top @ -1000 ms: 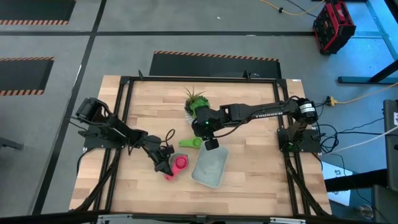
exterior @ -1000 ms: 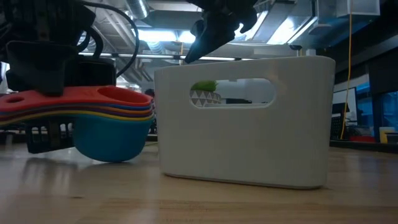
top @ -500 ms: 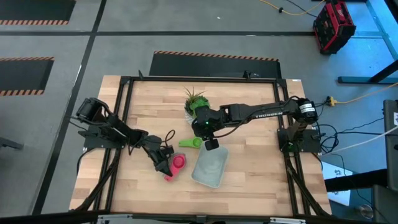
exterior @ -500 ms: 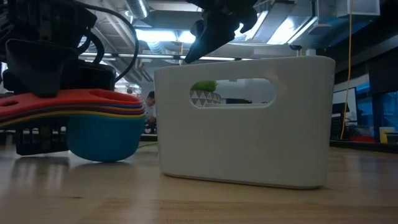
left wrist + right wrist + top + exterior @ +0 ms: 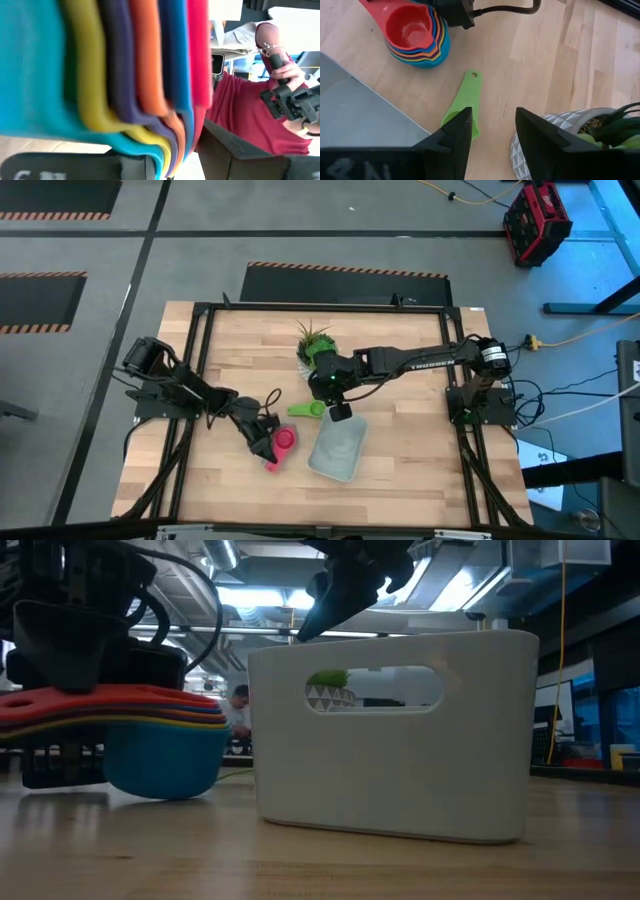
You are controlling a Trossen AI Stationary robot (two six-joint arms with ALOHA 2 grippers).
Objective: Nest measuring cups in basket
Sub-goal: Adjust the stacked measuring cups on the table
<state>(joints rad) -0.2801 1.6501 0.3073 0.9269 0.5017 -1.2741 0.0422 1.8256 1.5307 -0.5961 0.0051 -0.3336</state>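
A nested stack of measuring cups (image 5: 285, 441), pink on top and teal at the bottom (image 5: 160, 755), sits left of the pale basket (image 5: 337, 450). My left gripper (image 5: 264, 446) is shut on the stack. A lone green cup (image 5: 307, 409) lies on the table by the basket's far left corner, its handle (image 5: 470, 92) pointing toward the stack. My right gripper (image 5: 492, 135) hangs open high above the green cup, with nothing between its fingers. My left gripper pinches the fanned stack of flat handles (image 5: 150, 100), one finger over the red top handle (image 5: 70, 690) and one under the teal one. It comes in nearly level from the table's left. The stack is about level, and the teal bowl's underside (image 5: 160, 792) looks to rest on the table.
A white patterned pot with a green plant (image 5: 312, 345) stands just beyond the green cup, close to my right arm. The basket (image 5: 390, 740) stands upright right of the stack. A person in a red shirt (image 5: 250, 115) holds a controller beyond the table.
My left gripper has rolled a little. The stack in it has slid a short way toward the table's left edge, away from the basket, and its handles now lie more level. My right gripper has kept still.
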